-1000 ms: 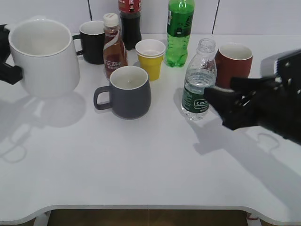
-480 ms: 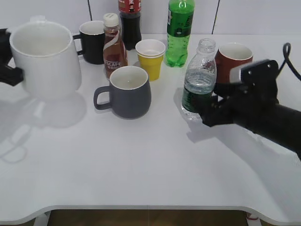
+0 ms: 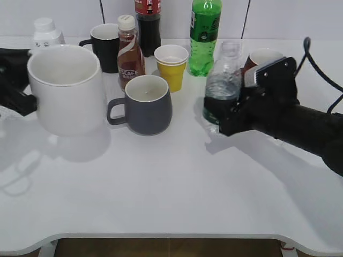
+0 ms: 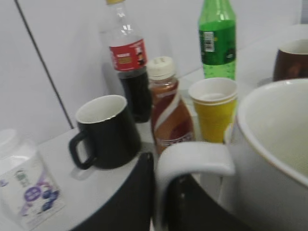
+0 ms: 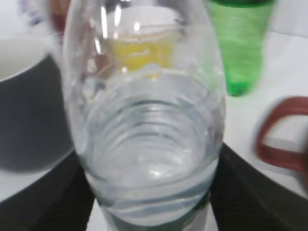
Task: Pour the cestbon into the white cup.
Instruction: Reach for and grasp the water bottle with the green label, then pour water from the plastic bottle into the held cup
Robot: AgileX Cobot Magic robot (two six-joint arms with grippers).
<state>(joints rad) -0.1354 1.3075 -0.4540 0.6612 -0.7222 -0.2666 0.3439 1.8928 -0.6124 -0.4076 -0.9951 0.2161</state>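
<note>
The white cup point(image 3: 67, 88) is at the left, seemingly raised a little above its shadow on the table. My left gripper point(image 3: 19, 88) is shut on its handle. In the left wrist view the jaws point(image 4: 161, 192) clamp the handle, with the white cup point(image 4: 274, 144) to the right. The cestbon point(image 3: 222, 80), capless and partly full of water, is at the right, blurred. My right gripper point(image 3: 225, 115) is shut around its lower body at the green label. In the right wrist view the cestbon point(image 5: 149, 120) fills the frame between the jaws point(image 5: 151, 214).
A grey mug point(image 3: 146, 104) stands between the cup and the cestbon. Behind are a black mug point(image 3: 104, 47), a brown coffee bottle point(image 3: 130, 53), a cola bottle point(image 3: 148, 21), a yellow paper cup point(image 3: 171, 67), a green soda bottle point(image 3: 203, 37), a red-brown mug point(image 3: 265, 56) and a small white bottle point(image 3: 45, 32).
My right gripper reached in and closed on the cestbon, which has shifted slightly left and up. My left gripper carried the white cup to the right and nearer, uncovering the small white bottle.
</note>
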